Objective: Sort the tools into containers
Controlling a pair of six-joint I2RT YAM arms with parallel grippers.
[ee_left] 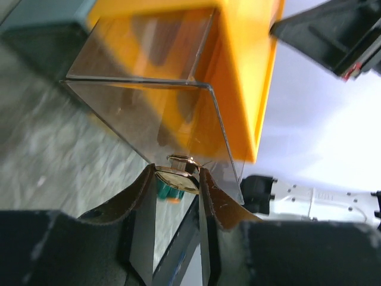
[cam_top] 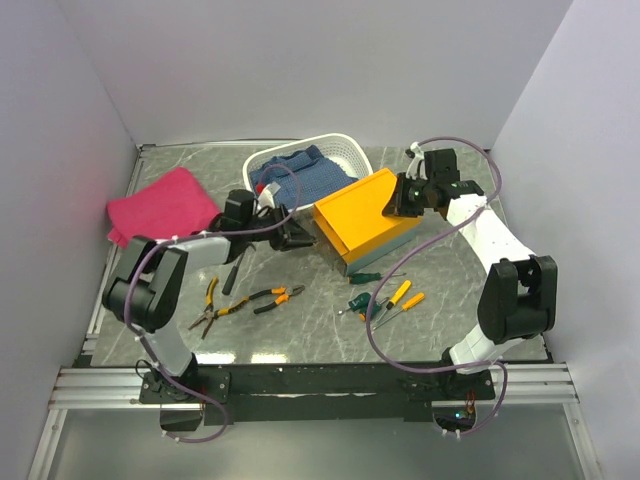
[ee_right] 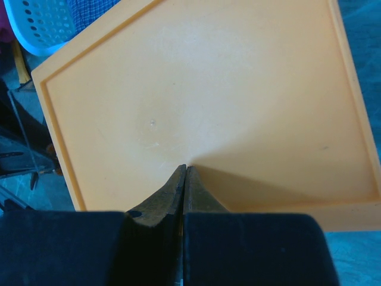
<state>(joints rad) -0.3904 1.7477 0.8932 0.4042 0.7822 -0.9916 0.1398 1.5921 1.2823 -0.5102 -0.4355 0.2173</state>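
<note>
**Top view:** orange-yellow rectangular plastic box (cam_top: 362,212) with a flat lid and teal-grey base (cam_top: 385,252) sits mid-table, skewed. It is just in front of a white perforated plastic basket (cam_top: 340,150) holding a blue checked cloth (cam_top: 300,175). Left gripper (cam_top: 292,235) is at the box's left end. Right gripper (cam_top: 398,200) is over the right part of the lid. Crumpled pink cloth (cam_top: 160,205) lies far left. Loose on the grey marbled table (cam_top: 450,270):
- yellow-handled pliers (cam_top: 210,300) and orange-and-black-handled pliers (cam_top: 268,297), both beside the left arm
- green-handled screwdrivers (cam_top: 365,278) and orange-handled screwdrivers (cam_top: 405,295), both in front of the box

**Left wrist:** left gripper (ee_left: 177,177) has its fingers (ee_left: 140,196) drawn in close, pinching a small brass-coloured pull (ee_left: 178,168) on the front of the clear plastic pull-out drawer (ee_left: 143,107). The drawer sticks out of the orange shell towards the camera. White link of the right arm (ee_left: 315,199) shows behind.

**Right wrist:** right gripper (ee_right: 184,170) has its fingers pressed flat together with nothing between them. The tips meet their own shadow on the flat lid (ee_right: 202,89), so they are touching it, near its closer edge. A corner of the basket (ee_right: 41,24) is at upper left. An edge of the clear drawer (ee_right: 21,143) is at far left.
</note>
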